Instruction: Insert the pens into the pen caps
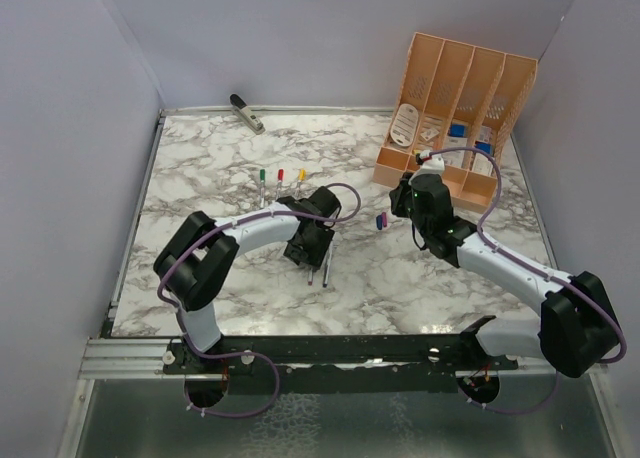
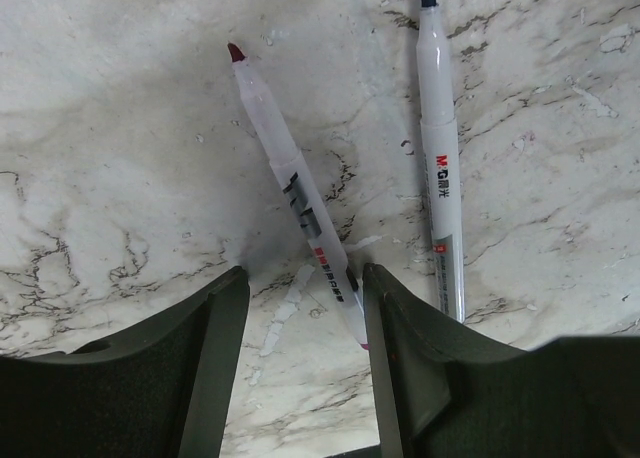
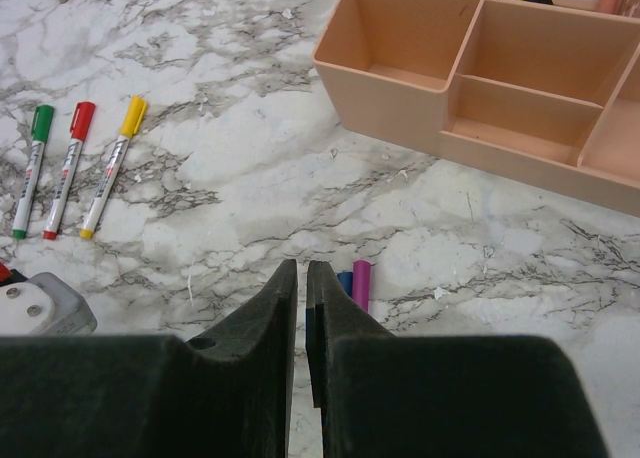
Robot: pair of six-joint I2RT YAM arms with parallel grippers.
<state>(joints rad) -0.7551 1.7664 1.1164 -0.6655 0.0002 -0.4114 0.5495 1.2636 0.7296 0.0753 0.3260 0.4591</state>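
Flat on the grey-veined white marble counter (image 1: 200, 278), near its centre: a thin silvery-white plastic pen with a maroon tip (image 2: 290, 178), and at its 3 o'clock in the left wrist view a matching silvery-white pen with a dark tip (image 2: 438, 148), both tips toward 12 o'clock, barrels apart. Astride the rear end of the maroon-tipped one, the left tool (image 2: 305, 278), jaws about half spread, not clamped. At 12 o'clock of that tool in the top view, a row of three capped pens: green-capped pen (image 3: 30, 168), red-capped pen (image 3: 66, 168), yellow-capped pen (image 3: 112, 163), side by side. Toward 3 o'clock, a small blue plastic cap (image 3: 344, 278) and a small purple plastic cap (image 3: 361, 283) lying side by side, just beyond the right tool (image 3: 302, 268), pinched closed on nothing. At the counter's 1 o'clock, a peach plastic desk organiser (image 3: 400, 108); at 11 o'clock, a chunky grey-black stapler-like object (image 1: 246, 113).
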